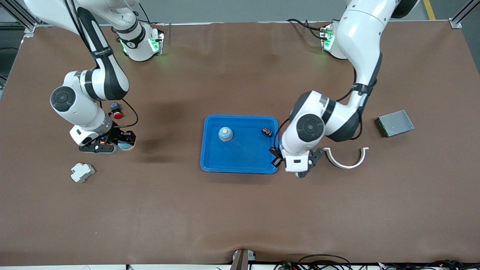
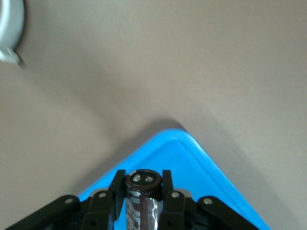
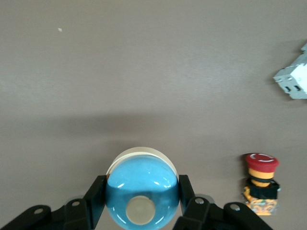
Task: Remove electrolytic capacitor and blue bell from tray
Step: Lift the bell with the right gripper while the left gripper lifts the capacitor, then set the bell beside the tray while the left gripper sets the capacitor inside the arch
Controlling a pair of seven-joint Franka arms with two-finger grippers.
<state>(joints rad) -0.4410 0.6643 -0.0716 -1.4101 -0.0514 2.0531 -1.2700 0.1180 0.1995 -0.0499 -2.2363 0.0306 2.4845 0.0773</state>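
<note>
The left wrist view shows the left gripper (image 2: 141,191) clamping an electrolytic capacitor (image 2: 142,199) over the tray (image 1: 240,159) corner. The right wrist view shows the right gripper (image 3: 141,196) clamping a blue bell (image 3: 142,189) above the table (image 1: 240,217) near the red pushbutton (image 3: 260,182). The front view alone shows another bell (image 1: 225,134) and another capacitor (image 1: 266,131) inside the tray.

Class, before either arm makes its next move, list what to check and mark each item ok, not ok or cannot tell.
1. Left gripper shut on a capacitor: ok.
2. Held capacitor clear of the tray: not ok, it hangs over the tray's corner.
3. Right gripper shut on a blue bell: ok.
4. Held bell outside the tray, over bare table: ok.
5. Tray emptied: not ok, a second bell and a second capacitor lie in it.
</note>
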